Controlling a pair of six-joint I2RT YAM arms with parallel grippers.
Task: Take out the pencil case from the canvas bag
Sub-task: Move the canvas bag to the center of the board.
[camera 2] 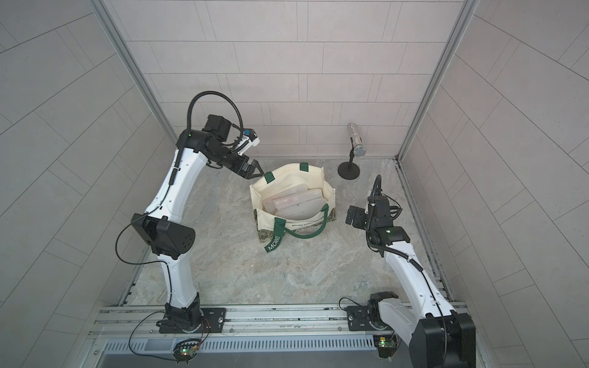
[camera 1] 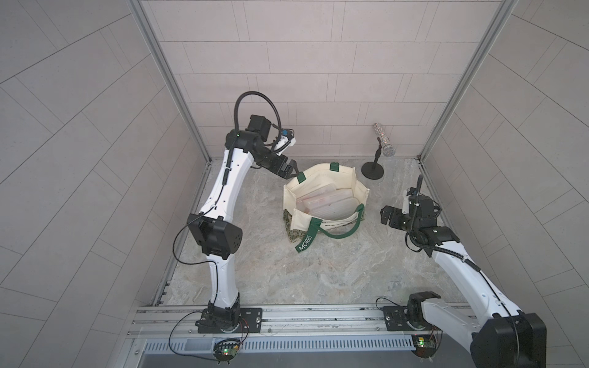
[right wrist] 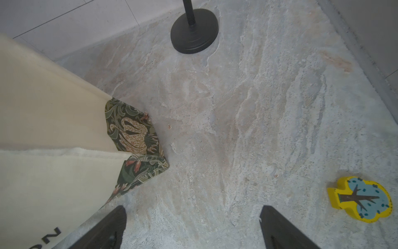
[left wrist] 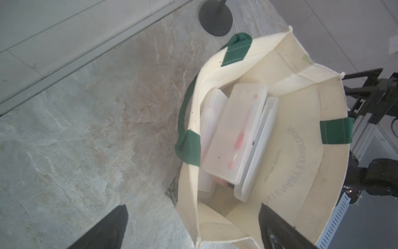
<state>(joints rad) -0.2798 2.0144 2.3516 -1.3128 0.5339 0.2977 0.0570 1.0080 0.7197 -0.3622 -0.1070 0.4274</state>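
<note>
Canvas bag (camera 1: pixel 322 174), open on the bench (camera 1: pixel 318 274), is holding the frosted pencil case (left wrist: pixel 233 133) topmost inside; left jaws are hovering spread over its rim, right jaws sitting spread beside it; best pinching the case across its narrow width.

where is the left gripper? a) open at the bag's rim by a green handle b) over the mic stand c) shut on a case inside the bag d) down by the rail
a: the left gripper hangs open at the rim of the canvas bag, holding nothing.
</note>
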